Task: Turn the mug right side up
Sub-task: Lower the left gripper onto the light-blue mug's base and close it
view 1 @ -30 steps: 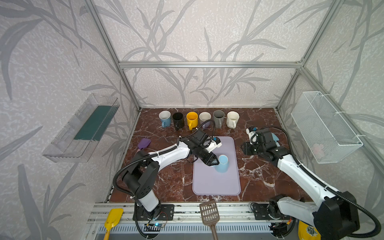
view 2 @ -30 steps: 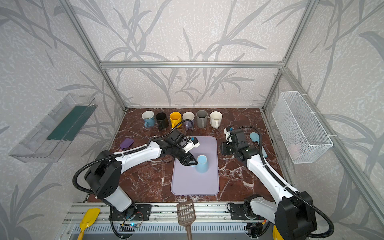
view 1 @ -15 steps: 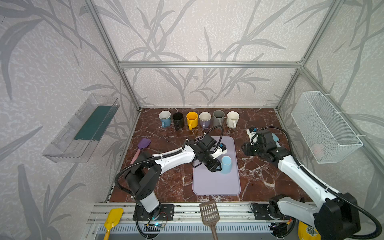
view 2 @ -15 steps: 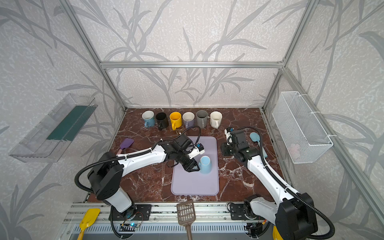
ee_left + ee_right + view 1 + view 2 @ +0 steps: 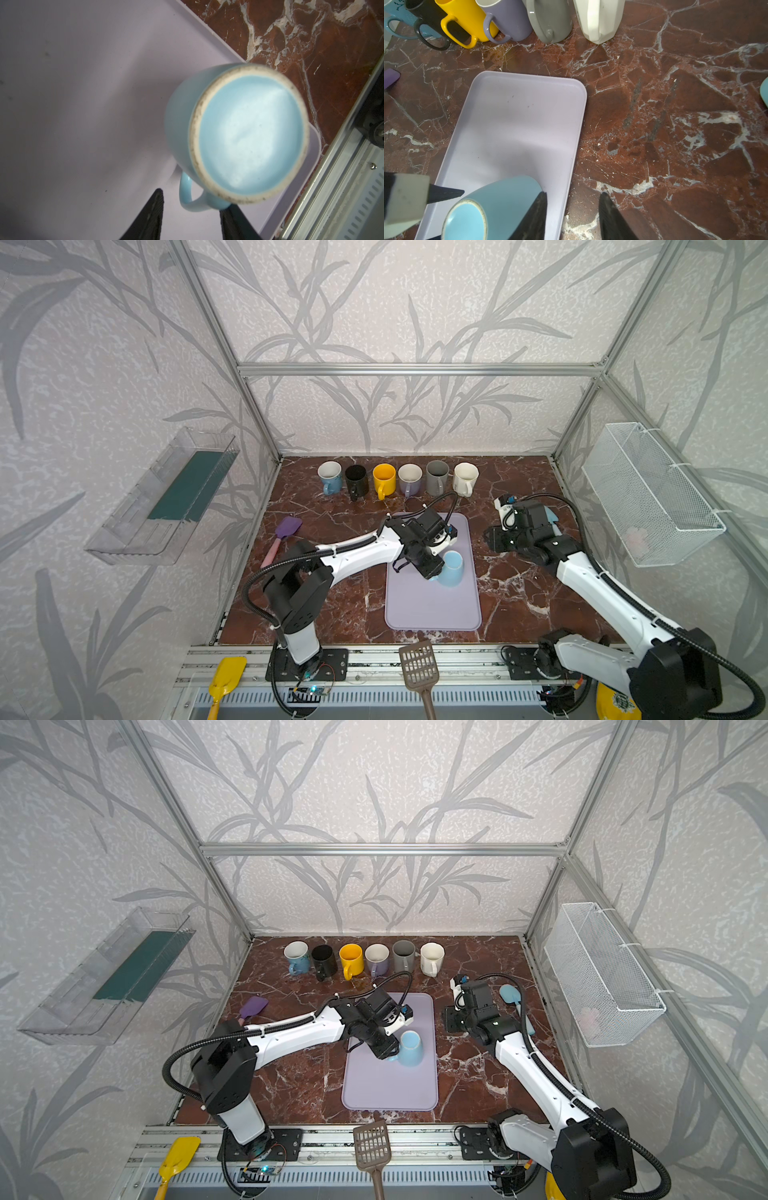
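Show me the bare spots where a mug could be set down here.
Free: the tray's near half, between the blue mug and the front rail; the marble between tray and right arm. Crowded: the back edge, lined with the row of mugs, and around the left gripper at the mug.

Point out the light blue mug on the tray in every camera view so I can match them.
Top view: light blue mug on the right half of the lavender tray.
Top view: mug in the same spot.
Left wrist: mug close up, base toward the camera.
Right wrist: mug on the tray end nearest the camera.
Shared landmark: the lavender tray, seen in all four.
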`<state>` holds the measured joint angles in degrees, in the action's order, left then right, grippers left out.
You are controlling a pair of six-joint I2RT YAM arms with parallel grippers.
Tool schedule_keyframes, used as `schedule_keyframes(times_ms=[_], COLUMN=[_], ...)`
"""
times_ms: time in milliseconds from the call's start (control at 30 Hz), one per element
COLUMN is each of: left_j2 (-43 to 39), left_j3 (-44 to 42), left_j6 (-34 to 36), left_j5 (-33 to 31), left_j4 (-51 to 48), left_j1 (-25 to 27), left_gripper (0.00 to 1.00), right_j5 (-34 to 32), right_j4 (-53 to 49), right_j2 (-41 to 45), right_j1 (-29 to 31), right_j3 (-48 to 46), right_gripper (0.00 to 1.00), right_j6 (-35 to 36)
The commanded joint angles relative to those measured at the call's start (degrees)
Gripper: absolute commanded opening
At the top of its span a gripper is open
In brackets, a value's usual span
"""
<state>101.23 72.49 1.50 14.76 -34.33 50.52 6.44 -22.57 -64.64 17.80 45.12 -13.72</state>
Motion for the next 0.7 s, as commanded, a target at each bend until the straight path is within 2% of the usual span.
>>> schedule_keyframes(times_ms=[0, 400, 667], left_j2=[1.74, 5.28, 5.73], left_j3=[2.17, 5.67, 7.16], left_j6=[1.22, 1.49, 1.71], left_j5=[-3.37, -5.44, -6.97], left_j4=[-4.63, -6.64, -8.3], left_j1=[1.22, 3.75, 4.67], left_gripper=[0.46, 0.45, 0.39], right_j5=[-0.72, -1.05, -1.41], right_j4=[-0.61, -0.55, -0.9], right_j2=[1.1, 1.38, 1.88], right_j1=[0.28, 0.22, 0.21], right_j3=[-1.08, -1.69, -1.79], right_gripper=[0.42, 0.42, 0.42], right_j6=[0.09, 0.09, 0.18])
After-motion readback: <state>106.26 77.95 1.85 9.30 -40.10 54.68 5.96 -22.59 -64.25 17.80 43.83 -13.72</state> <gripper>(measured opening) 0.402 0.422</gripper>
